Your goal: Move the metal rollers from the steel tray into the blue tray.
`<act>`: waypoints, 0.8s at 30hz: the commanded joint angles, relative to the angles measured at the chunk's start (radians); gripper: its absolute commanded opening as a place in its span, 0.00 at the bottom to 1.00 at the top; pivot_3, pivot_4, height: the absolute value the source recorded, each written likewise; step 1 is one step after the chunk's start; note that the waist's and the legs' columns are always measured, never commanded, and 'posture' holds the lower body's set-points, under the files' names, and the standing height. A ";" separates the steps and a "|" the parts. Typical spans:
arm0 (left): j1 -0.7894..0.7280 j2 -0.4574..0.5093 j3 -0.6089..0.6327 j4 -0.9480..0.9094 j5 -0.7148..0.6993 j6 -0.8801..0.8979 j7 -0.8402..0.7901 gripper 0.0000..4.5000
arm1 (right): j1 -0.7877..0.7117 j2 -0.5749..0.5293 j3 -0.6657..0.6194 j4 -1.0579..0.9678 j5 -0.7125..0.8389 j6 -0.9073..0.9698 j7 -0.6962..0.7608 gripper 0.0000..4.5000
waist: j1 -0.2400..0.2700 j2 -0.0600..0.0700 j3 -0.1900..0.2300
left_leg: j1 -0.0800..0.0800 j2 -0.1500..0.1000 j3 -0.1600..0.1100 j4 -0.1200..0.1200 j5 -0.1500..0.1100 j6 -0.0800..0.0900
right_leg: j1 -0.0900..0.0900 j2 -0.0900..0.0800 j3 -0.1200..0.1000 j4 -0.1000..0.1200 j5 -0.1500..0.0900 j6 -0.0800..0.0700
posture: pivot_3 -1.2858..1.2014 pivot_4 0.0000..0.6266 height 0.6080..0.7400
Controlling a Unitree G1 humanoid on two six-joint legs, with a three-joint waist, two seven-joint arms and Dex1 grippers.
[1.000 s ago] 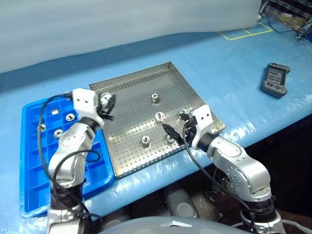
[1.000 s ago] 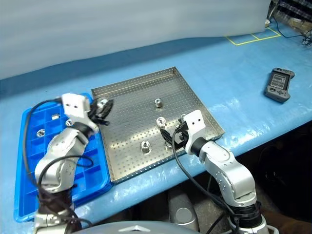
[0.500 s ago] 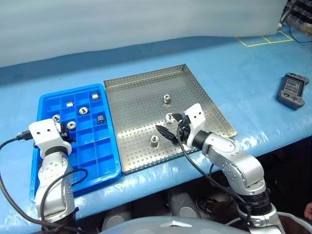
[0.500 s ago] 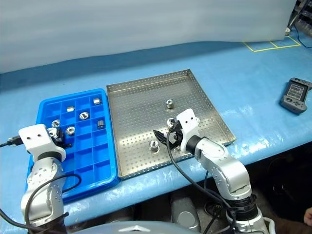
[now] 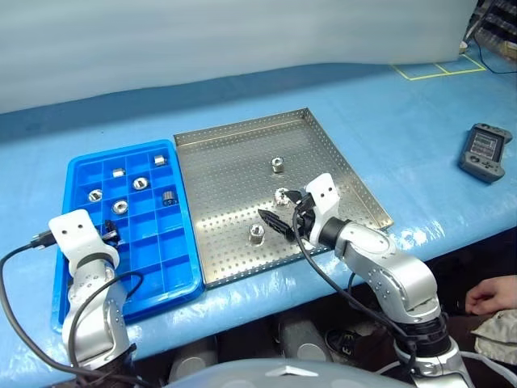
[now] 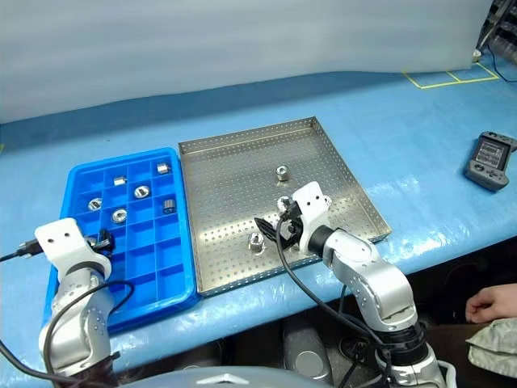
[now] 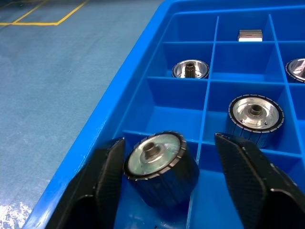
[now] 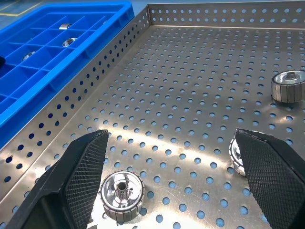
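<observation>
The left gripper (image 7: 164, 191), jaws wide, releases a small silver metal roller (image 7: 161, 167) into the bright blue compartmented plastic tray (image 5: 174, 271); lift straight up, clear of the dividers. The right gripper (image 8: 174, 179) hangs wide and empty over the perforated steel tray (image 5: 323, 137).

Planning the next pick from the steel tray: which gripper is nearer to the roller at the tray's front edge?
Right. The right gripper hovers open over the steel tray, with that roller by one finger. The left gripper is off over the blue tray.
</observation>
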State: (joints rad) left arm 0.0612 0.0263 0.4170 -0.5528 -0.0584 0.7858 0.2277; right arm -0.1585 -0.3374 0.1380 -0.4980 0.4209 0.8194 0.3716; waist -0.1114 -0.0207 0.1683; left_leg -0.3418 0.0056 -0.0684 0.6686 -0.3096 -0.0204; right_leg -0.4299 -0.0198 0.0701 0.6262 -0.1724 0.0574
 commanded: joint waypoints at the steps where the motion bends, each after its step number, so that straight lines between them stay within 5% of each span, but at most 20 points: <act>1: -0.044 0.026 -0.011 -0.034 -0.007 -0.008 -0.020 0.99 | 0.003 -0.007 -0.032 -0.050 0.011 0.001 -0.003 1.00 | -0.004 0.000 0.000 | 0.000 0.000 0.000 0.000 0.000 0.000 | 0.000 0.000 0.000 0.000 0.000 0.000 | 0.46 0.24 1.00; 13: -0.262 0.297 -0.385 0.088 -0.167 -0.141 -0.580 0.99 | 0.034 -0.041 -0.092 -0.082 0.003 0.009 -0.030 1.00 | -0.035 0.000 0.000 | -0.001 0.000 -0.001 -0.001 0.000 0.000 | -0.001 0.000 0.000 -0.001 0.000 0.000 | 0.43 0.24 1.00; 24: -0.352 0.614 -0.702 0.202 -0.125 -0.224 -1.049 0.99 | 0.095 -0.046 -0.134 -0.142 0.009 0.030 -0.064 1.00 | -0.104 0.001 0.001 | -0.001 0.001 0.000 -0.003 0.000 0.000 | -0.002 0.001 0.000 0.000 -0.001 -0.001 | 0.41 0.24 1.00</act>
State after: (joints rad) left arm -0.2736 0.6270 -0.2691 -0.3452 -0.1978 0.5899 -0.7871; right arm -0.0619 -0.3848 0.0269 -0.5988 0.4226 0.8537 0.3169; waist -0.2151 -0.0197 0.1691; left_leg -0.3434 0.0067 -0.0683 0.6656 -0.3098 -0.0201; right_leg -0.4325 -0.0189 0.0705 0.6259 -0.1736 0.0565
